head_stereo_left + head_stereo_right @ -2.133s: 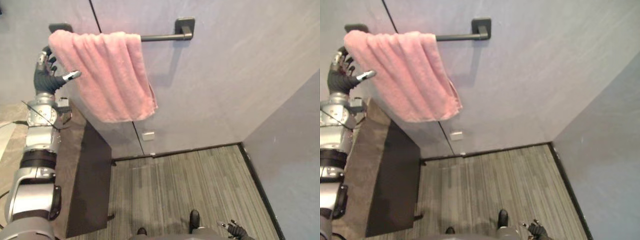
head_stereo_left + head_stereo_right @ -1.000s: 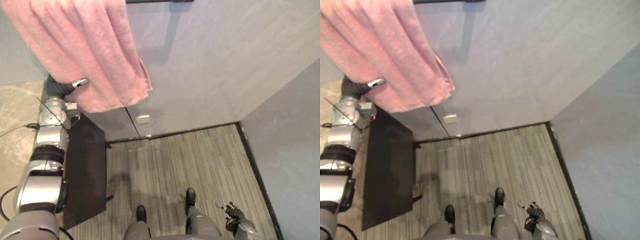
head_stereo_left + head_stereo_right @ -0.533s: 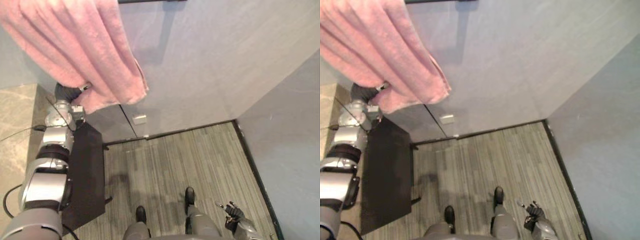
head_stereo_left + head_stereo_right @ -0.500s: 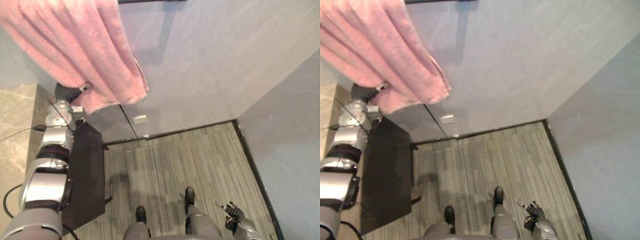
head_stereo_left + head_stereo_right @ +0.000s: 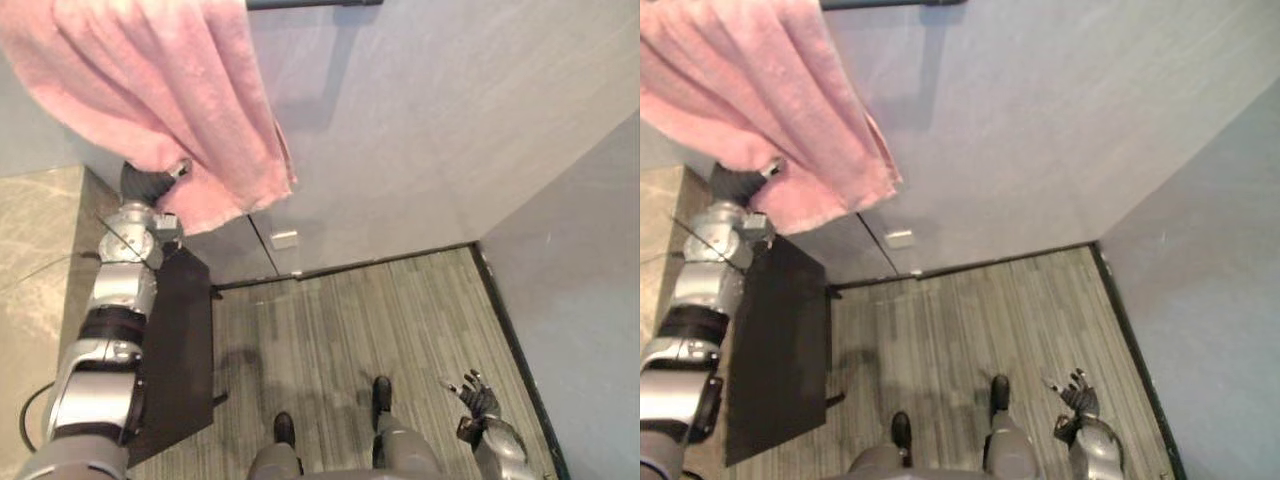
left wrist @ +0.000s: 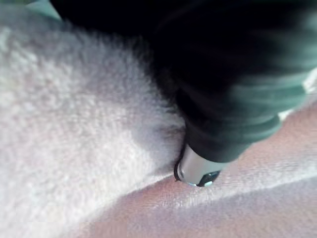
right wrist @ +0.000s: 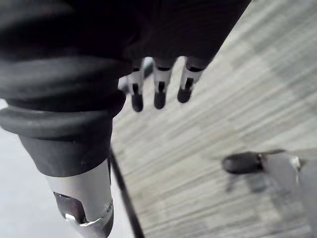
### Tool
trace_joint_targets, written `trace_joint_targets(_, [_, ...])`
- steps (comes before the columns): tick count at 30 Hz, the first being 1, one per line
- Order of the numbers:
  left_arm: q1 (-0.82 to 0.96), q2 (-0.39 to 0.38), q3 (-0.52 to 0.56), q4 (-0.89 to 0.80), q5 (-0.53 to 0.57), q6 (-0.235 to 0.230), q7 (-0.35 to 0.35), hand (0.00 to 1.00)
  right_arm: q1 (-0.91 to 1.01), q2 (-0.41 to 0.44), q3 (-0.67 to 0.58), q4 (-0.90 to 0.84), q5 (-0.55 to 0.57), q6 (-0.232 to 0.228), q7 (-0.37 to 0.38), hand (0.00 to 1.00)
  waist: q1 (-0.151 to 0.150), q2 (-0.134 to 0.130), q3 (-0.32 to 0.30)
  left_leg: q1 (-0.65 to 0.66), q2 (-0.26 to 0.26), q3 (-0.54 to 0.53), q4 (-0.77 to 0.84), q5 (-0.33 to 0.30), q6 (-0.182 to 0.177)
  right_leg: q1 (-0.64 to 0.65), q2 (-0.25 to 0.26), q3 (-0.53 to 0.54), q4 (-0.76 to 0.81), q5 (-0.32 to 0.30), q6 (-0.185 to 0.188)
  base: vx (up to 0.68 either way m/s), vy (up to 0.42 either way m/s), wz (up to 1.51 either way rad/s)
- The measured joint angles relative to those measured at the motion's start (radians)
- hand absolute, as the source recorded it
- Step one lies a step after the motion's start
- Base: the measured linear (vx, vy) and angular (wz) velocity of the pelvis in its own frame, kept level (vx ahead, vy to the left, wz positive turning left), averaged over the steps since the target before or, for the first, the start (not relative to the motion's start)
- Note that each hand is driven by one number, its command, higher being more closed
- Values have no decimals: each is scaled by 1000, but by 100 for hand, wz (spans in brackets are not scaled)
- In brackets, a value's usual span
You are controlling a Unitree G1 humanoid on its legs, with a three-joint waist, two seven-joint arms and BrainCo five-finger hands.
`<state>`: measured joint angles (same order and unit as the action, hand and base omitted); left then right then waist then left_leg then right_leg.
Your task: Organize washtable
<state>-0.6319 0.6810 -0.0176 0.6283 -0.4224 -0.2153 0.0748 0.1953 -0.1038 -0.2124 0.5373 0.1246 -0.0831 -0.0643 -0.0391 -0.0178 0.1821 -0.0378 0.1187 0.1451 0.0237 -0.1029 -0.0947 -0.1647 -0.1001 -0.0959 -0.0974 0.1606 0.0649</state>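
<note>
A pink towel [image 5: 170, 90] hangs over a dark bar [image 5: 310, 3] on the grey wall. My left hand [image 5: 148, 186] reaches up to the towel's lower left edge. Its thumb [image 6: 198, 173] presses the front of the cloth [image 6: 74, 124] while the fingers are curled into the folds behind, so the hand is shut on the towel. The cloth bunches around the hand. My right hand [image 5: 478, 393] hangs low at the right, over the floor, open with straight fingers [image 7: 158, 91] and holding nothing.
The stone washtable top [image 5: 40, 260] lies at the left, with its dark side panel [image 5: 180, 340] dropping to the striped floor [image 5: 350, 320]. A small white plate [image 5: 284, 239] sits low on the wall. A second wall [image 5: 590, 280] closes the right side.
My left hand has closed on the towel's lower edge, which now bunches around it. My right hand has lifted slightly with its fingers spread. The view has shifted a little.
</note>
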Motion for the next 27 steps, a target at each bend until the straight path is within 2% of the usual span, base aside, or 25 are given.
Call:
trace_joint_targets(3, [-2, 6, 10, -1, 0, -2, 17, 100, -14, -31, -5, -58, -18, -10, -2, 0, -3, -3, -2, 0, -1, 18, 4, 0, 0, 0, 0, 23, 0, 2, 2, -66, -12, -16])
trace_joint_targets(6, [-2, 7, 12, -3, 0, -9, 18, 100, -63, -79, 29, -198, -15, -19, 5, 0, -2, -4, -2, 0, 4, 24, 12, 0, 0, 0, 7, 33, 0, 7, 0, -74, -43, -8])
trace_joint_targets(7, [-2, 6, 12, -10, -1, -11, 15, 100, -125, -130, 52, -315, 3, -51, 17, 0, 0, -5, -2, 1, 7, 24, 11, 4, -7, 0, 10, 34, 0, 13, -3, -100, -60, -3])
trace_joint_targets(8, [-2, 7, 12, -12, -5, -14, 15, 100, -178, -165, 73, -360, 23, -69, 22, 0, 2, -5, -2, 2, 7, 25, 12, 5, -9, 0, 11, 37, 0, 17, -7, -117, -64, -5])
trace_joint_targets(13, [-6, 7, -3, -33, -27, -29, 12, 100, -395, -306, 247, -489, 44, -110, 58, 0, 12, -9, -5, 2, 8, 30, 18, 6, -11, -1, 12, 43, 0, 28, -8, -71, -32, -3])
trace_joint_targets(16, [-20, 6, -48, -33, -42, -30, 11, 100, -519, -344, 333, -484, 64, -111, 70, 0, 27, -12, -6, 0, 8, 29, 22, 7, -12, 0, 12, 43, 0, 34, -9, -41, -17, 0])
trace_joint_targets(18, [-22, 5, -61, -32, -52, -30, 10, 100, -662, -350, 407, -474, 96, -114, 70, 0, 32, -13, -7, -3, 8, 27, 27, 10, -12, 0, 11, 42, -1, 41, -12, -46, -15, 3])
trace_joint_targets(20, [-26, 0, -61, -32, -58, -30, 10, 100, -728, -350, 440, -461, 113, -117, 68, 0, 35, -13, -7, -3, 8, 24, 26, 12, -12, 1, 10, 40, -1, 42, -13, -39, -11, 4])
trace_joint_targets(23, [-49, -30, -67, -32, -79, -30, 11, 100, -887, -350, 514, -386, 186, -140, 67, 0, 56, -16, -9, -7, 7, 17, 26, 23, -15, 2, 8, 34, -1, 48, -19, -41, -13, 8])
trace_joint_targets(27, [-66, -33, -68, -29, -87, -31, 11, 100, -1029, -349, 577, -228, 231, -140, 65, 0, 61, -31, -18, -19, 8, -9, 18, 41, -17, 3, 6, 12, -1, 50, -21, -60, -29, 20])
